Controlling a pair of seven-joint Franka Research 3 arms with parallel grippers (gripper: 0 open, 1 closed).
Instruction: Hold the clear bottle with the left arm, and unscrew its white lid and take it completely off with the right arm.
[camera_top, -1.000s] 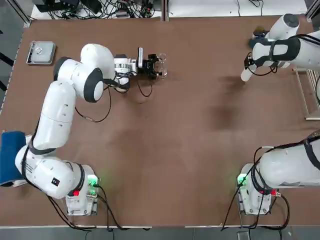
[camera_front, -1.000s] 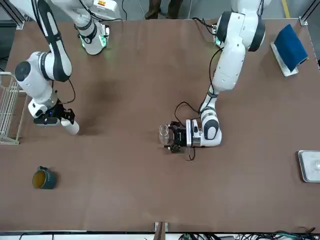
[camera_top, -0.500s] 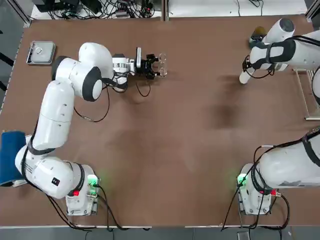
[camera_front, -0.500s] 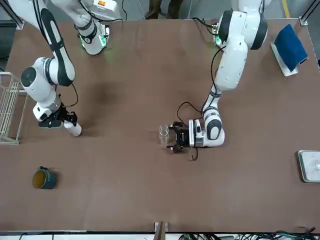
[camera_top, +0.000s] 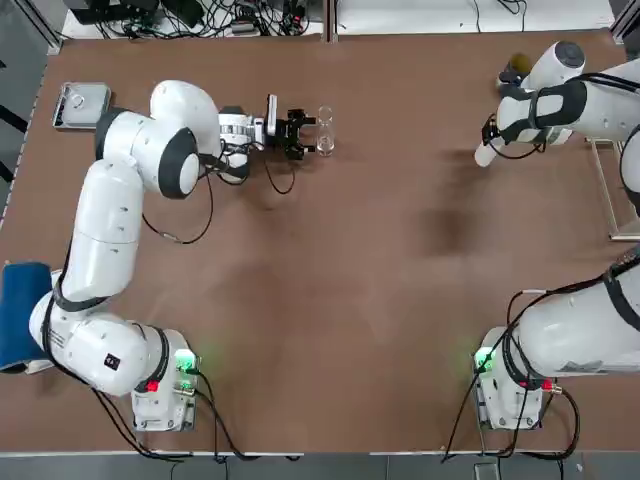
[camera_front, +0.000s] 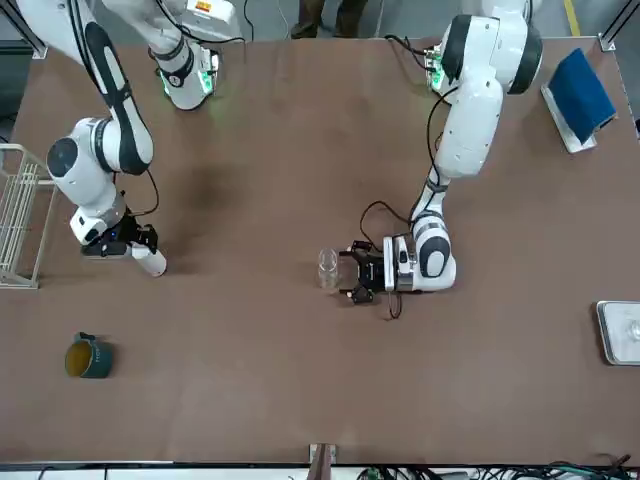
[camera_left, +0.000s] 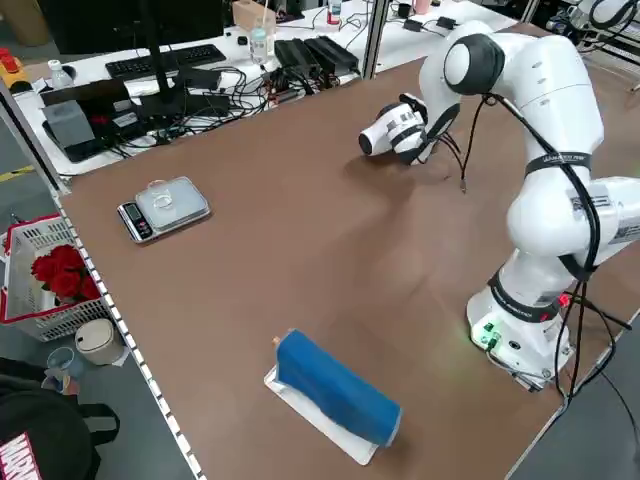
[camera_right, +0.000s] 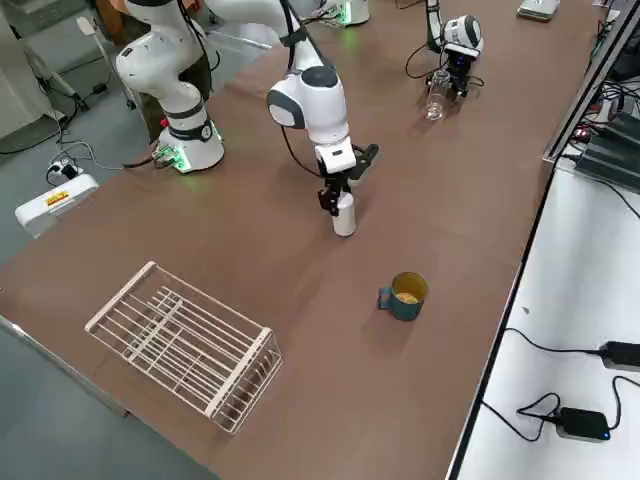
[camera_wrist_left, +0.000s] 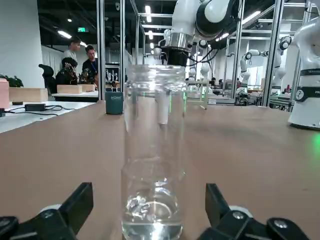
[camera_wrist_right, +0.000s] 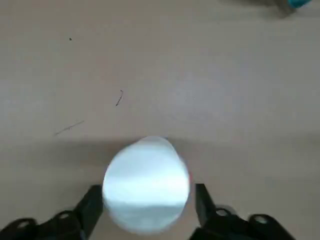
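Note:
The clear bottle (camera_top: 325, 132) stands upright and lidless on the far middle of the table, also seen in the front view (camera_front: 327, 270). My left gripper (camera_top: 307, 135) lies level just beside it, open, its fingers (camera_wrist_left: 80, 202) spread wide short of the glass and not touching. At the far right, my right gripper (camera_top: 491, 141) points down, shut on the white lid (camera_top: 484, 153). The lid (camera_right: 343, 216) stands with its lower end at the tabletop. In the right wrist view the lid's rounded top (camera_wrist_right: 146, 182) fills the space between the fingers (camera_wrist_right: 92, 205).
A teal mug (camera_top: 514, 68) sits beyond the right gripper at the table's far right. A white wire rack (camera_top: 615, 190) lies along the right edge. A small scale (camera_top: 82, 105) is at the far left. A blue roll (camera_top: 20, 310) rests near the left edge.
The left gripper has drawn back from the bottle, leaving it standing free. The right gripper has shifted slightly and lowered the white lid toward the table.

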